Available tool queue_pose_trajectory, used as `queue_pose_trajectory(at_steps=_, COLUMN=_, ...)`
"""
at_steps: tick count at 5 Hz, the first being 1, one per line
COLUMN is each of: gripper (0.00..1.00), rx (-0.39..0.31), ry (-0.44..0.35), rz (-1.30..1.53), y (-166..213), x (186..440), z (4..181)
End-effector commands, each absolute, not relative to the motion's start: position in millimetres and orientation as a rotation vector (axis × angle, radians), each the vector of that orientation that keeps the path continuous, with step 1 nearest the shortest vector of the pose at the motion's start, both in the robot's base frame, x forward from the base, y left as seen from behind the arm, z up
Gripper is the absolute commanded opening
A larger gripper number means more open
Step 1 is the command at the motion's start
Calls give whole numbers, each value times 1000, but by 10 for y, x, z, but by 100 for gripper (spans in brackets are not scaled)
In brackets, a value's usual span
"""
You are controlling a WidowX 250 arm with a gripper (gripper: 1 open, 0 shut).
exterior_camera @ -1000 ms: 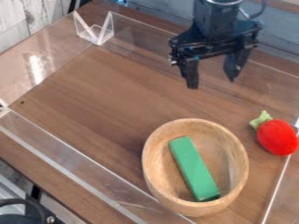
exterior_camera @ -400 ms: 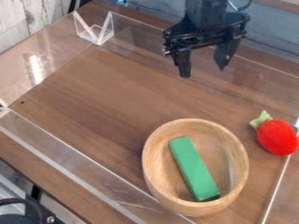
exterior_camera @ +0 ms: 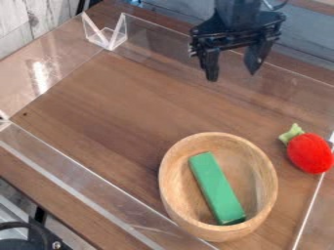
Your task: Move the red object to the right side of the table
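The red object [exterior_camera: 311,152] sits against the worktop's [exterior_camera: 117,107] right edge, just beside the clear wall there, near the front right corner. The claw [exterior_camera: 232,62] hangs well apart from it, over the back of the worktop, so the object lies toward the front and right of the claw. The claw points nearly straight down, its fingers spread wide and empty. A wooden bowl [exterior_camera: 177,161] holding a green block [exterior_camera: 216,187] stands near the front edge, left of the object

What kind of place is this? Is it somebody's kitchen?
Probably not a kitchen. It looks like a robot test bench: a wooden table fenced by low clear plastic walls, a black robot gripper hanging open above it, and toy props, a red strawberry-like toy and a green block in a wooden bowl.
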State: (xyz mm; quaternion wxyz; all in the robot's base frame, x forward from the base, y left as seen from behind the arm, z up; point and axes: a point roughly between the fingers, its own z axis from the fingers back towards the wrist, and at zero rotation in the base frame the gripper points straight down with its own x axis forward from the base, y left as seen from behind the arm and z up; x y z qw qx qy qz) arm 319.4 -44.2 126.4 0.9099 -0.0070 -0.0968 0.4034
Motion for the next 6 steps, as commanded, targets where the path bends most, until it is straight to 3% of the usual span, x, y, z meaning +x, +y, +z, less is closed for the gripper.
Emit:
queue_pose_trajectory(at_steps=1, gripper=100, rx=-28, ry=-254, rz=834, y=-439, x=3315, z=1365)
queue_pose_trajectory(at_steps=4, gripper=100, rx=23, ry=-260, rz=892, y=-258, x=3341, z=1100)
queue_pose_trajectory(at_steps=5, gripper=0, rx=29, ry=-265, rz=842, y=-176, x=3327, z=1074)
queue_pose_trajectory(at_steps=6, gripper=100, rx=23, ry=-271, rz=801, y=-120, x=3352, z=1050)
